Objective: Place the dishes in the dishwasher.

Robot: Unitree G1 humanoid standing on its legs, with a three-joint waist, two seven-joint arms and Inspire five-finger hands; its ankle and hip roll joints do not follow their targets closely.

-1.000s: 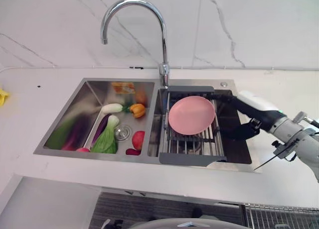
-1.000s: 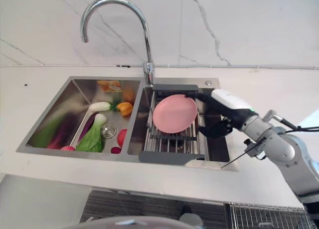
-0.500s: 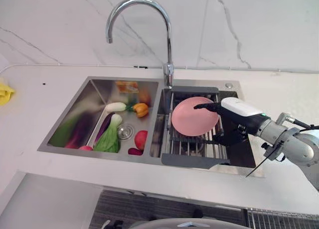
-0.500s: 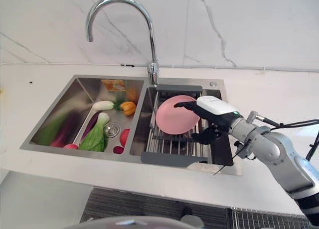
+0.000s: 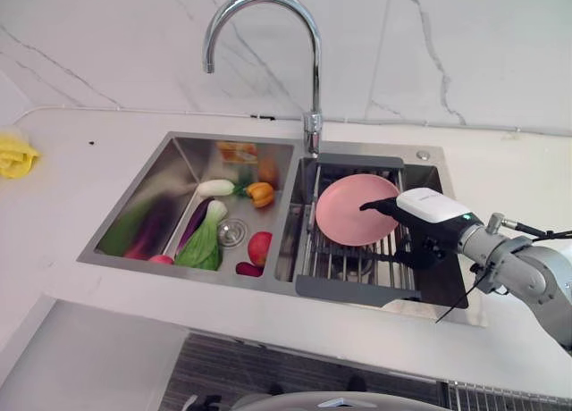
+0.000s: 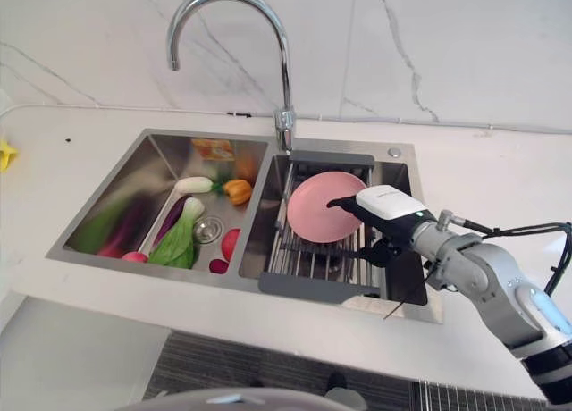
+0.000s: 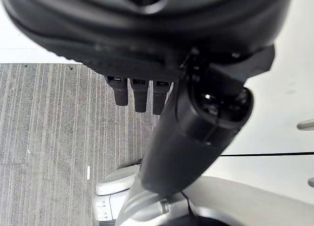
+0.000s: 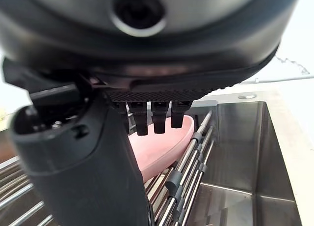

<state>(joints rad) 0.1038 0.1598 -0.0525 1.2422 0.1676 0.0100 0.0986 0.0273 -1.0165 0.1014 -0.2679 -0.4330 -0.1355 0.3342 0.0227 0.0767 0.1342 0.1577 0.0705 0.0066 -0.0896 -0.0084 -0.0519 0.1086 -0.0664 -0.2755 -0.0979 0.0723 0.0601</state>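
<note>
One pink plate [image 5: 357, 209] rests on the wire drying rack [image 5: 353, 259] that spans the right basin of the sink [image 5: 143, 192]. It lies face up, tilted slightly, its far edge toward the faucet [image 5: 308, 67]. Being round, it has no long axis. The rack holds it above the basin floor, so its rim is open to a grip from the side.

The right robot hand [image 5: 420, 210] is at the plate's right edge, fingers [image 8: 154, 120] straight and spread above the rim, thumb below; nothing is pinched yet. Judged step: reaching for the rim.

The left robot hand [image 7: 142, 96] hangs over the floor, fingers relaxed. Vegetables [image 5: 201, 241] occupy the left basin. A yellow cloth [image 5: 13, 156] lies on the surface.
</note>
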